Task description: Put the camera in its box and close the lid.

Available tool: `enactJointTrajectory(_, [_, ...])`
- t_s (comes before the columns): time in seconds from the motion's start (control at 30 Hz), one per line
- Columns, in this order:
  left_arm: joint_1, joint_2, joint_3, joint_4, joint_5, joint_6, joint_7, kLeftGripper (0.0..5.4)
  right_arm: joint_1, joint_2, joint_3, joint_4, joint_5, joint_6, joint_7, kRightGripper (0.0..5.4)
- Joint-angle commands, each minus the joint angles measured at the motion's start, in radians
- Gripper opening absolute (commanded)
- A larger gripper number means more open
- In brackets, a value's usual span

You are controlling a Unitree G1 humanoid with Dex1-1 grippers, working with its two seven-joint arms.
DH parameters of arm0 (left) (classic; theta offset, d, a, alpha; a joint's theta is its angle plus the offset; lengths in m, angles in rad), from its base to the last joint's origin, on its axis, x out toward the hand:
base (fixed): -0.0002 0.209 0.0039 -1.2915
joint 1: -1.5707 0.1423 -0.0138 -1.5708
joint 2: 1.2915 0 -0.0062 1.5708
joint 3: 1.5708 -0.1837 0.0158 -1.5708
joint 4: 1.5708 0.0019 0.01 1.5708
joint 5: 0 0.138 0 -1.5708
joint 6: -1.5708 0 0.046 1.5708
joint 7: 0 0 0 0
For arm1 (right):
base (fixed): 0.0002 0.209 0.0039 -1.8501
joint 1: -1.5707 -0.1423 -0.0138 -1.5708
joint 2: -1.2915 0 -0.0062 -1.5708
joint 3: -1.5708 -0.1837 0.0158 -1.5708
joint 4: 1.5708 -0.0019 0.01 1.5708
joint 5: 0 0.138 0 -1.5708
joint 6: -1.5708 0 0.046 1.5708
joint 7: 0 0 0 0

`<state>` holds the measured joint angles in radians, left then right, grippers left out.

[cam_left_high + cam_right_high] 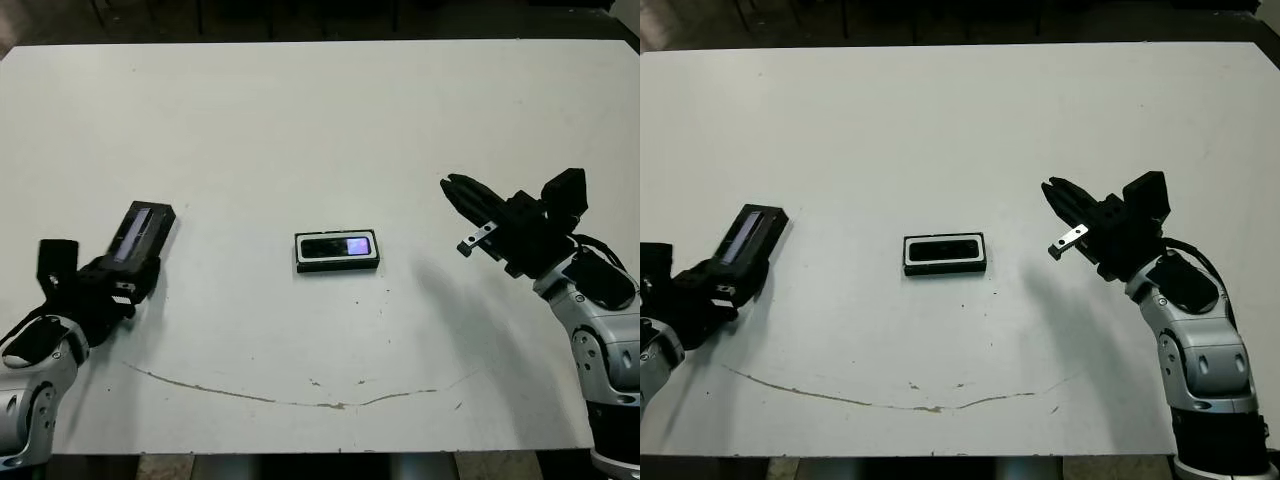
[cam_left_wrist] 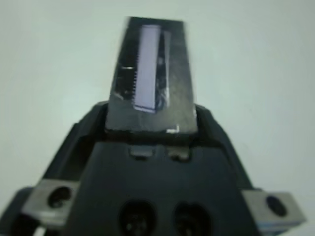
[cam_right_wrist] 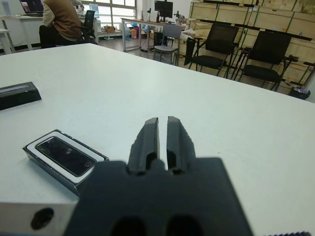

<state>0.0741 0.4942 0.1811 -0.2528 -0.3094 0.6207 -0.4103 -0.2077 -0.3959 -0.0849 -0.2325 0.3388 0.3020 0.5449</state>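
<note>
The slim glossy camera [image 1: 337, 247] is lying inside the shallow white-lined box [image 1: 337, 265] at frame centre. The left gripper [image 1: 118, 275], lower left, is clamping the flat black lid [image 1: 143, 232] with its silvery face. The right gripper [image 1: 458, 193], centre right, is sitting nearly closed and empty, well apart from the box.

The left gripper's [image 1: 128, 268] fingertips are hidden under the lid [image 1: 141, 232] (blurred in its wrist view); the seated person [image 3: 60, 18] far off is cut at the edge.
</note>
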Motion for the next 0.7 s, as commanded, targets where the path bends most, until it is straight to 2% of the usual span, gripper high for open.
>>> enactJointTrajectory(0.03, [0.022, 0.118, -0.088, 0.015, 0.042, 0.027, -0.114, 2.72, 0.015, -0.019, -0.005, -0.007, -0.011, 0.018, -0.009, 0.00])
enactJointTrajectory(0.2, [-0.008, 0.225, -0.151, 0.005, 0.067, 0.035, -0.201, 2.72, 0.017, -0.026, -0.004, -0.024, -0.011, 0.028, -0.017, 0.00])
enactJointTrajectory(0.37, [-0.020, 0.254, -0.172, -0.024, 0.068, 0.050, -0.222, 2.72, 0.018, -0.027, -0.005, -0.029, -0.005, 0.033, -0.017, 0.00])
enactJointTrajectory(0.57, [-0.017, 0.215, -0.108, -0.054, 0.046, -0.029, -0.205, 2.72, 0.015, -0.015, -0.005, -0.005, -0.001, 0.026, -0.019, 0.00])
enactJointTrajectory(0.7, [-0.062, 0.213, -0.058, -0.053, 0.028, -0.081, -0.214, 2.72, 0.011, -0.008, 0.000, -0.004, -0.008, 0.034, -0.034, 0.00])
